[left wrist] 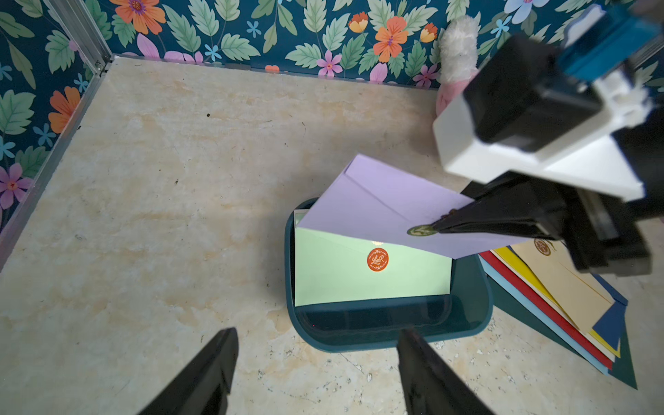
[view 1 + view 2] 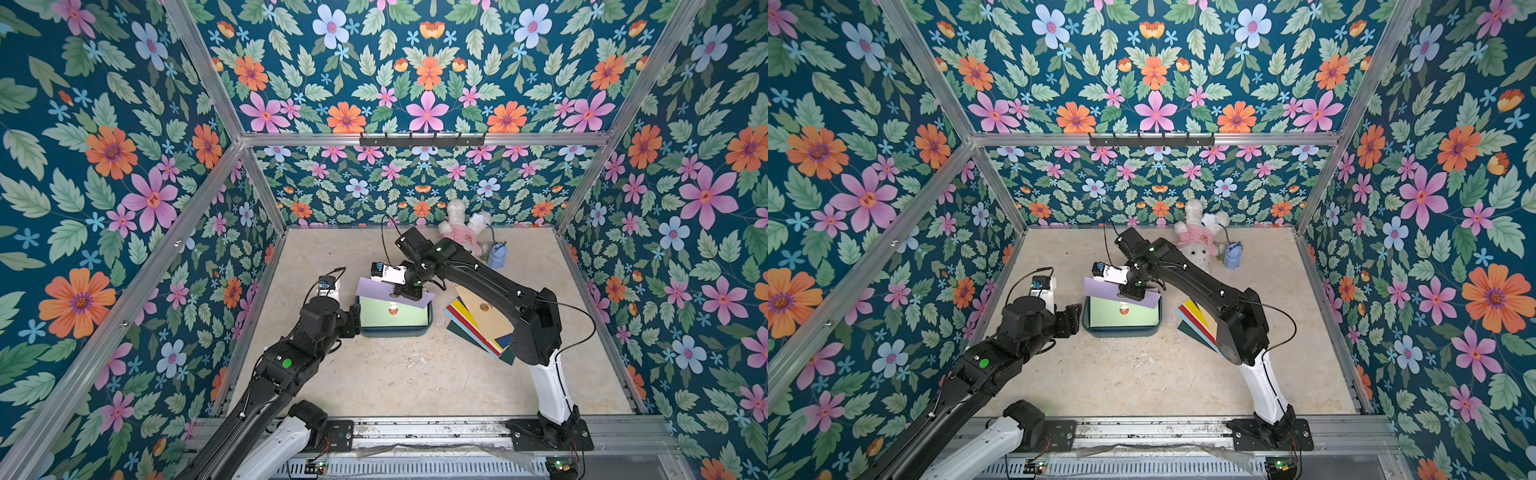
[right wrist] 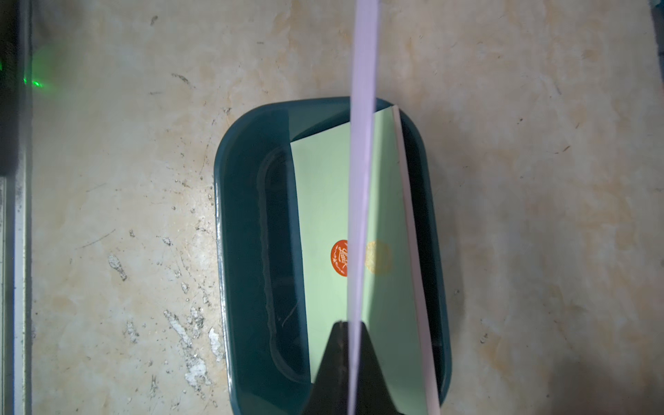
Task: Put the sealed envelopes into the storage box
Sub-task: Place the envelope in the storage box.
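Nearest the base: L gripper (image 1: 318, 332) hangs well above the table, jaws spread wide w/ nothing btwn them, just beside the left short wall of the storage box (image 2: 392, 333); not touching it. Box lies w/ long axis left-right across the table (image 2: 415, 374). Flat inside it: a mint-green env. (image 1: 341, 284), seal up, long axis same as the box, pushed toward the far wall.

Above that, R gripper (image 1: 436, 227) is clenched on the lilac env. (image 1: 377, 204), tips pinching at its round seal. Env. hangs in the air over the box's far half, tilted, not flat. Its long axis runs approx. along the box's long axis, skewed a little; in both top views its left end pokes past the far-left rim. So the drop spot lies right below the pincer & a bit toward the near side. Judgement: R arm (image 2: 498, 291) finishes this one: small shift nearward, square up, lower, let go. L arm (image 2: 299, 345) is nearer the box wall but empty.

Right of the box: fanned stack of envs. (image 2: 478, 324) on the table, partly hidden by R arm, not yet boxed. Farthest, by the back wall (image 2: 415, 183): plush rabbit (image 2: 457, 232) & small blue backpack (image 2: 497, 255), no part of the job.
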Available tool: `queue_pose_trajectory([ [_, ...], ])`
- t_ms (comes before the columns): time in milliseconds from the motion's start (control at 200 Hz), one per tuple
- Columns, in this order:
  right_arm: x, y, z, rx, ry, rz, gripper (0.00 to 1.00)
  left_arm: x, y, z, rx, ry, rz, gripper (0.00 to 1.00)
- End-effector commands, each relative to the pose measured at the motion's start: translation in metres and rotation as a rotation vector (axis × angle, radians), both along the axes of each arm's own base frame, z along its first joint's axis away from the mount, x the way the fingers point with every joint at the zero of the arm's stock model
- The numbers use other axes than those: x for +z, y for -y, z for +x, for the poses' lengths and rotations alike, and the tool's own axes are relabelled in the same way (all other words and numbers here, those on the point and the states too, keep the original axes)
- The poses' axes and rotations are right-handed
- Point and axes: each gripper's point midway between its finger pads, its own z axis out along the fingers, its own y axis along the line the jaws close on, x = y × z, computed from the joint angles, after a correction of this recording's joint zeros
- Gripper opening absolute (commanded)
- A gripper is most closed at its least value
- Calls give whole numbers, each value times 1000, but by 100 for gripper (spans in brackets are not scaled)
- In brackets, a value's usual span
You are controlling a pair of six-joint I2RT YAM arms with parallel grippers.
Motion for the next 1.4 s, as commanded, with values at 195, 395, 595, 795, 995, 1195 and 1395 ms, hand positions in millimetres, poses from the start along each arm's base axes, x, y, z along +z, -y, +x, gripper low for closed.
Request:
queue_pose_trajectory([
  [195, -30, 14, -6, 20, 19, -117, 0, 13, 8, -2, -50, 52, -42, 76],
  [395, -42, 11, -14, 59, 22, -135, 0, 10, 7, 1, -36, 34, -24, 76],
  [595, -47, 5, -18, 65, 34, -137, 23, 10, 6, 1, -33, 36, -24, 77],
  [795, -44, 2, -17, 57, 41, -129, 38, 7, 5, 2, -20, 24, -17, 77],
  [995, -40, -2, 2, 1, 125, -119, 39, 9, 3, 0, -11, 31, -28, 77],
  [1195, -31, -5, 44, -206, 224, -61, 43, 9, 3, 0, -8, 30, -35, 78],
  [1395, 8, 3, 63, -417, 141, 141, 43, 4, 13, 3, -22, -1, -81, 78],
])
